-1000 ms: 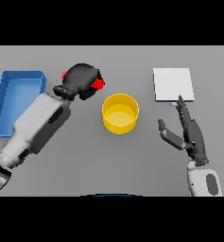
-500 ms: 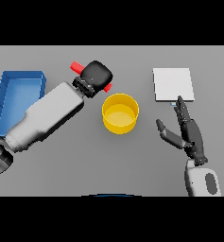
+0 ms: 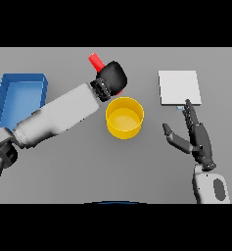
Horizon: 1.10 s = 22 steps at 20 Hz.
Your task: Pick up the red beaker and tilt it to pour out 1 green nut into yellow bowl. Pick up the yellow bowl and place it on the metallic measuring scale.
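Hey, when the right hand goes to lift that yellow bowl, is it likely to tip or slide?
The yellow bowl looks low and wide with upright walls, so it probably sits steady and resists tipping. Its smooth, glossy wall may slip under a light grip. It likely keeps its shape, since the rim looks evenly round. The right hand is open beside it, not touching.

**Light: even, flat, no glare**

Soft, diffuse light falls over the grey tabletop (image 3: 63,176), with no evident single source. Shadows are faint; the yellow bowl (image 3: 124,117) darkens slightly on its inner wall. The white scale (image 3: 179,87) reads bright without glare. Edges look mildly soft throughout. No bending at the frame edges.
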{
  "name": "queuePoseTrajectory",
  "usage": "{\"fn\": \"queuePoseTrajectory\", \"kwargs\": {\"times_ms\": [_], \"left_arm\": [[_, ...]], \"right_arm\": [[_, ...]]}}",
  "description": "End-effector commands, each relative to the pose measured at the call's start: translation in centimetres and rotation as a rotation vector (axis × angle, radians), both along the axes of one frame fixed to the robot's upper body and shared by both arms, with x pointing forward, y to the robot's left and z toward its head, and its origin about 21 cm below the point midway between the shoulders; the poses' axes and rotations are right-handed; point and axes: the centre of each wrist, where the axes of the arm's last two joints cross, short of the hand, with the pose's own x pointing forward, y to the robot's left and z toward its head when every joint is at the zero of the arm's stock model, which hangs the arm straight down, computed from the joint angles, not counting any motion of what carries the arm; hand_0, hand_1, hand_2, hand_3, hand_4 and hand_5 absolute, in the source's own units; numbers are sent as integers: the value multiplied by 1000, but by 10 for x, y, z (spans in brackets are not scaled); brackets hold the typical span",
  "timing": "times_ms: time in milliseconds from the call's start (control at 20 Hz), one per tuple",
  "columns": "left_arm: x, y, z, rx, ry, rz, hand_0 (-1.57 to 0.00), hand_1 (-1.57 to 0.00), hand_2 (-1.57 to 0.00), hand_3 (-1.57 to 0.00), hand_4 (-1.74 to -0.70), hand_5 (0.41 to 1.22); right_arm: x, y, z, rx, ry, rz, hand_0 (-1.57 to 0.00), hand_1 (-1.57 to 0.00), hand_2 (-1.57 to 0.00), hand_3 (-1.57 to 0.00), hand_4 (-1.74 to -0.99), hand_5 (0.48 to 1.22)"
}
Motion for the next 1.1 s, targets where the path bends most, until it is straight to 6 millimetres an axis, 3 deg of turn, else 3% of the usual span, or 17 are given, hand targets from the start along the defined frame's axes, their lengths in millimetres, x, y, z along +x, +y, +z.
{"fn": "queuePoseTrajectory", "kwargs": {"times_ms": [0,450,750,950,1050], "left_arm": [[-2,-6,-3,35,-25,-11,-1571,-1571,-1571,-1531,-1737,1221],[-12,-35,-1,286,-71,-90,-1571,-1571,-1571,-1566,-1740,1221],[-5,-37,-2,373,-128,-98,-1571,-1571,-1571,-1570,-1741,1221],[1,-40,19,364,-186,-102,-1571,-1571,-1571,-1570,-1738,1189],[10,-36,45,322,-240,-90,-1571,-1571,-1571,-1571,-1738,1171]], "right_arm": [[1,4,-1,10,-4,6,1,1,1,1,-1290,604],[-1,2,2,-20,-18,2,1,1,1,1,-1282,603],[1,6,0,-40,-9,-11,1,1,1,1,-1245,585],[0,3,2,-27,-25,-3,1,1,1,1,-1226,587],[-2,2,-2,-21,-21,-3,1,1,1,1,-1219,595]]}}
